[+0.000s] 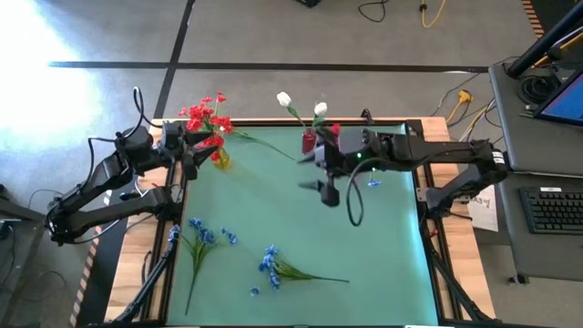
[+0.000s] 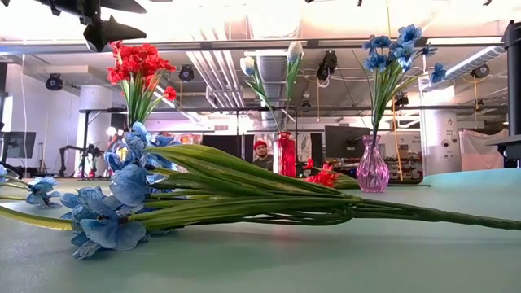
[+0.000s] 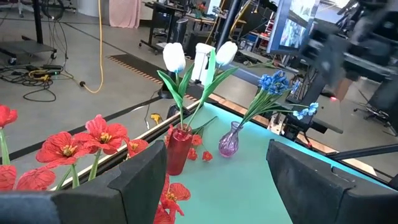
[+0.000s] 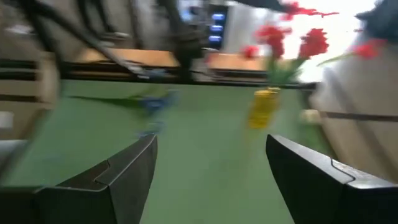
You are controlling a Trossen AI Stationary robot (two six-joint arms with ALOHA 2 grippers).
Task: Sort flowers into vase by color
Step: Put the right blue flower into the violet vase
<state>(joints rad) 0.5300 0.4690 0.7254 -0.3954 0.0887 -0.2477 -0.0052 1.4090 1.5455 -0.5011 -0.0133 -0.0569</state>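
Red flowers (image 1: 205, 117) stand in a yellow vase (image 1: 219, 158) at the far left. White tulips (image 1: 301, 105) stand in a red vase (image 1: 310, 141), and blue flowers (image 2: 395, 49) in a purple vase (image 2: 373, 167). Two blue flowers (image 1: 205, 235) (image 1: 273, 264) lie flat on the mat near the front. A red flower (image 2: 326, 175) lies by the red vase. My left gripper (image 1: 197, 153) is open beside the yellow vase and holds nothing (image 3: 208, 180). My right gripper (image 1: 317, 175) hovers open over the mat's middle, pointing toward the yellow vase (image 4: 261, 109).
The green mat (image 1: 273, 210) has free room in its middle and at its near right. A long green stem (image 1: 264, 146) lies between the yellow and red vases. A desk with a keyboard (image 1: 556, 210) stands off the table's right side.
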